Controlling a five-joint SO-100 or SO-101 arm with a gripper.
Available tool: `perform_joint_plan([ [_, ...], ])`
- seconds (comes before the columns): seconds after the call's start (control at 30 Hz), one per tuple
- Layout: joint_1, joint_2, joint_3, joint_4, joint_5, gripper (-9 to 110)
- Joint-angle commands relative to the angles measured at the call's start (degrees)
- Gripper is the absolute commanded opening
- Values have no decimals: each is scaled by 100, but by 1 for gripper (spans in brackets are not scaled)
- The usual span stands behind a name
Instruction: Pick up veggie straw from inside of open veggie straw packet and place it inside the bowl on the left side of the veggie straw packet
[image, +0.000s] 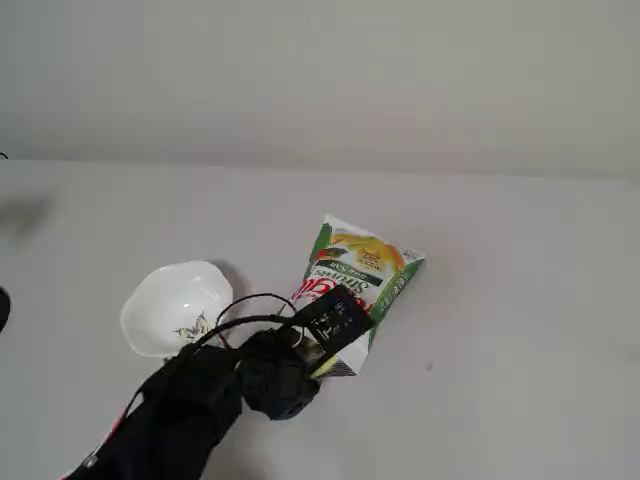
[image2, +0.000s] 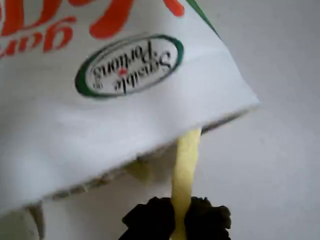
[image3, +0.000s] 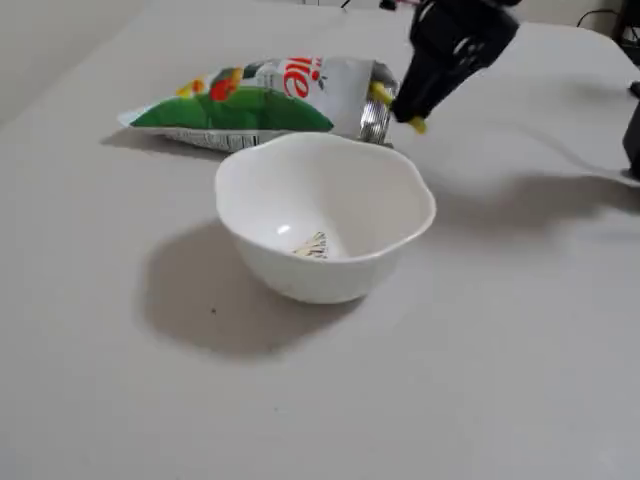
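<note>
Gripping the veggie straw (image2: 184, 170) near its lower end, the gripper (image2: 179, 220) had its jaws closed on it in the wrist view. Straw's long axis ran straight from the jaws into the open mouth of the veggie straw packet (image2: 100, 100), far tip tucked under the lip. Judged: pull back along that axis first. In a fixed view the empty bowl (image: 175, 305) sat just left of the packet.

Soft, even light throughout; the wrist view is blurred close up, and the bowl (image3: 325, 215) casts a diffuse shadow.
</note>
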Motion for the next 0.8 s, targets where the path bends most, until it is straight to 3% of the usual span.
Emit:
perform_joint_plan([
  [0.0,-255,1072,-246,905,-9,0],
  [0.2,-1318,2610,-431,2048,475,0],
  [0.33,-2224,2760,-1063,2461,923,0],
  [0.57,-3349,1055,-2707,2215,1292,0],
  [0.77,-3612,-976,-3683,1406,1257,0],
])
